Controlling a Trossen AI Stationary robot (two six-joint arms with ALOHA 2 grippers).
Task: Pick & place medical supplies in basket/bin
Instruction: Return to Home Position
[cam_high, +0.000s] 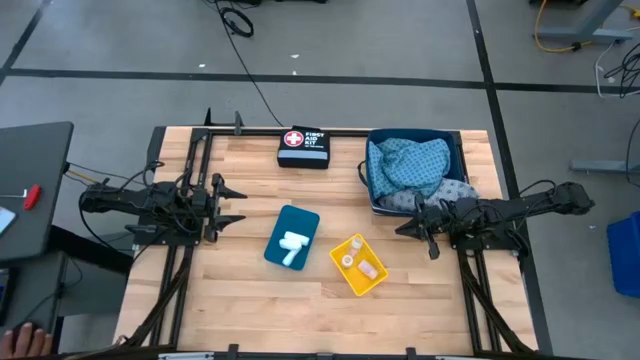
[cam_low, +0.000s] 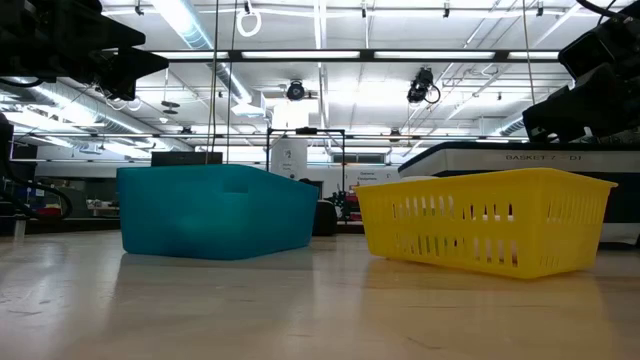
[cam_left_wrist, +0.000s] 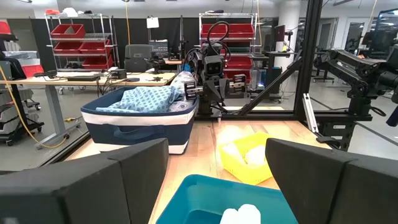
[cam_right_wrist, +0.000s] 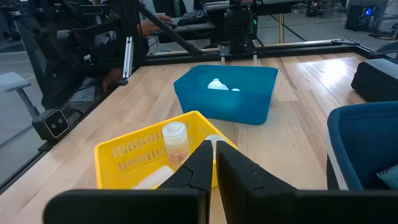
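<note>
With the left gripper (cam_high: 235, 204) spread wide and empty and the right gripper (cam_right_wrist: 213, 147) closed on nothing, the soft, light cloths (cam_high: 405, 165) lie heaped in the far-right bin (cam_left_wrist: 137, 130), probably best pinched at a raised fold.

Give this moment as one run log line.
left gripper open, near teal bin; right gripper shut, near navy bin; rolls in teal bin; vials in yellow basket; cloths in navy bin
</note>
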